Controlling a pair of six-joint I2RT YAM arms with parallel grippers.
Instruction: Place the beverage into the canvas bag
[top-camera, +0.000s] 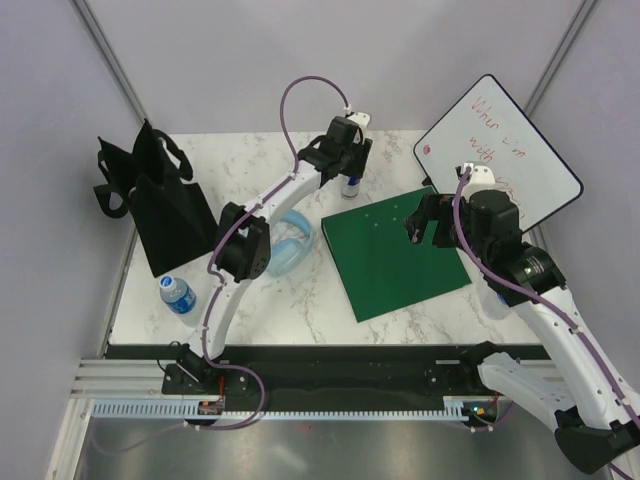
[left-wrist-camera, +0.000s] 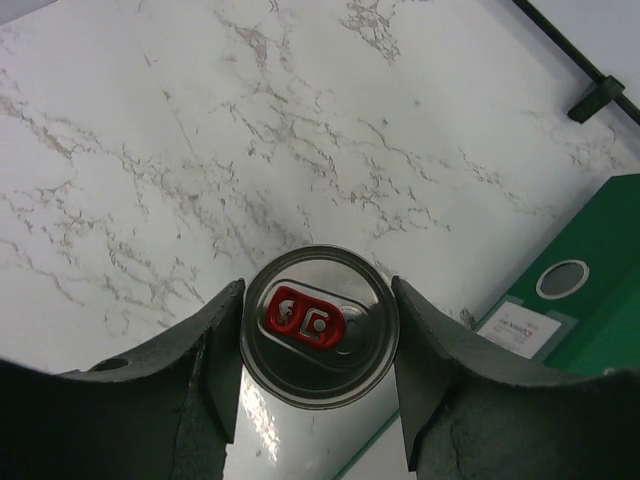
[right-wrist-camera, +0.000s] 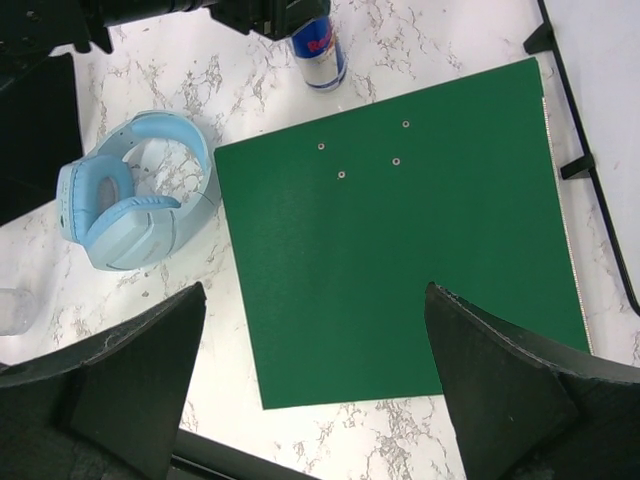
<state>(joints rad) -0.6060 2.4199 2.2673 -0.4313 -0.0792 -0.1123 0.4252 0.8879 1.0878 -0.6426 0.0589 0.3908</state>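
The beverage is a silver and blue can with a red tab (left-wrist-camera: 318, 325). It is being lifted upright off the marble table at the back centre (top-camera: 352, 184) and shows in the right wrist view (right-wrist-camera: 318, 52). My left gripper (left-wrist-camera: 318, 345) reaches down over it (top-camera: 348, 160), and both fingers press against the can's sides. The canvas bag (top-camera: 160, 210), black and floppy with loop handles, lies at the far left of the table. My right gripper (right-wrist-camera: 315, 400) is open and empty, hovering over the green folder (top-camera: 425, 228).
A green folder (top-camera: 395, 252) lies at centre right, with a whiteboard (top-camera: 500, 150) behind it. Light blue headphones (top-camera: 290, 245) lie beside the left arm. A water bottle (top-camera: 178, 295) lies at the front left, below the bag.
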